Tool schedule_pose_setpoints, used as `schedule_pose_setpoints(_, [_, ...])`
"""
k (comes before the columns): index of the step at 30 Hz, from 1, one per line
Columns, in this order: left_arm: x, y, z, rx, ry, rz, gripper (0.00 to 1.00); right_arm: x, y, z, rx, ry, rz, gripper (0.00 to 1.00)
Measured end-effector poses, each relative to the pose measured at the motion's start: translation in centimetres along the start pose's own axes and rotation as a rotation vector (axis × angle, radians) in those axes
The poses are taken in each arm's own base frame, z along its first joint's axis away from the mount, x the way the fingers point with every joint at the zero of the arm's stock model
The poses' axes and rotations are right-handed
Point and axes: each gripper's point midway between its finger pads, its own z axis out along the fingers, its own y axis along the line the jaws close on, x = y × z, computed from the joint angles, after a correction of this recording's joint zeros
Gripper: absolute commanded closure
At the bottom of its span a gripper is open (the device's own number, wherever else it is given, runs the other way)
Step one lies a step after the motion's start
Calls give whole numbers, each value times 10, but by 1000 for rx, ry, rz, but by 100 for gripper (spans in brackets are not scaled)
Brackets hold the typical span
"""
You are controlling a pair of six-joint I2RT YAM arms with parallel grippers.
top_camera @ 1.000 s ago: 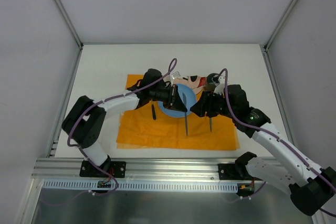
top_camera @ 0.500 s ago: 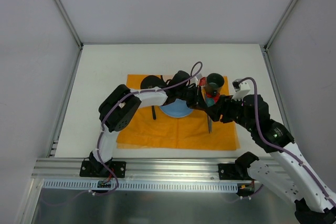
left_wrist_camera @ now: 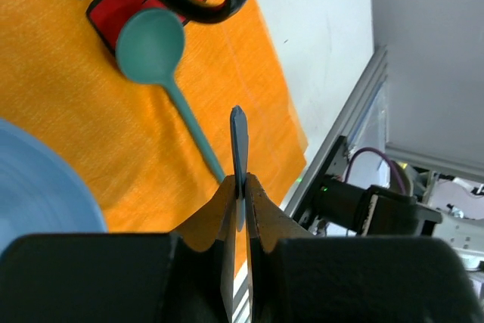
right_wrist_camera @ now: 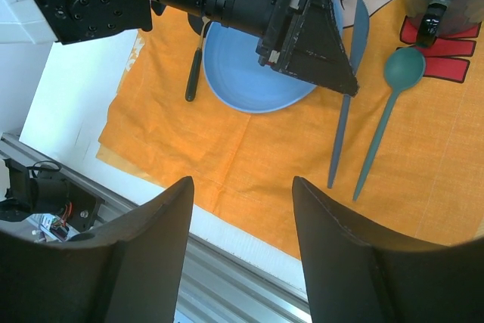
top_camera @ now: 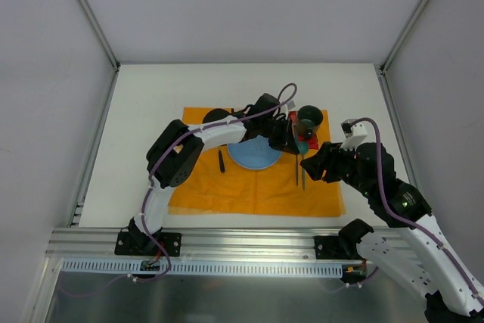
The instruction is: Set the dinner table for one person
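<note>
Pinched shut, the left gripper is clamped on a slim blue-grey plastic table knife, which the left wrist view shows edge-on between its two fingers. The left arm reaches across a round pale-blue plate to hold the knife just right of it. The knife's long axis runs from the near edge of the table toward the far edge, with the broader blade end pointing away from the arms and the narrow handle end toward them. Whether it rests on the cloth or hangs just above it I cannot tell. Right beside it, and nearly parallel, lies a teal plastic spoon, its bowl at the far end. A dark round mug stands just beyond the spoon, and a black-handled utensil lies left of the plate. All of these sit on an orange cloth placemat with a cartoon print. The placemat is spread on the white rectangular dinner table, which fills the floor of the grey-walled cell. The table's longer side appears to run left to right, along the aluminium rail at its near edge. The right gripper hovers over the placemat's near right part, its fingers spread apart with nothing between them.
</note>
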Motion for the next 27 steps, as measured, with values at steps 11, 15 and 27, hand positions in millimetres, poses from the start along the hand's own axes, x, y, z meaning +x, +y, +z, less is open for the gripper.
schedule_pose_setpoints(11, [22,34,-7,-150,77,10,100,1,-2,-2,6,-1,1,44])
schedule_pose_setpoints(15, [24,38,-8,-173,80,6,100,1,-2,-2,7,-1,2,45])
schedule_pose_setpoints(27, [22,41,-8,-190,67,7,100,1,-2,-2,7,-1,3,46])
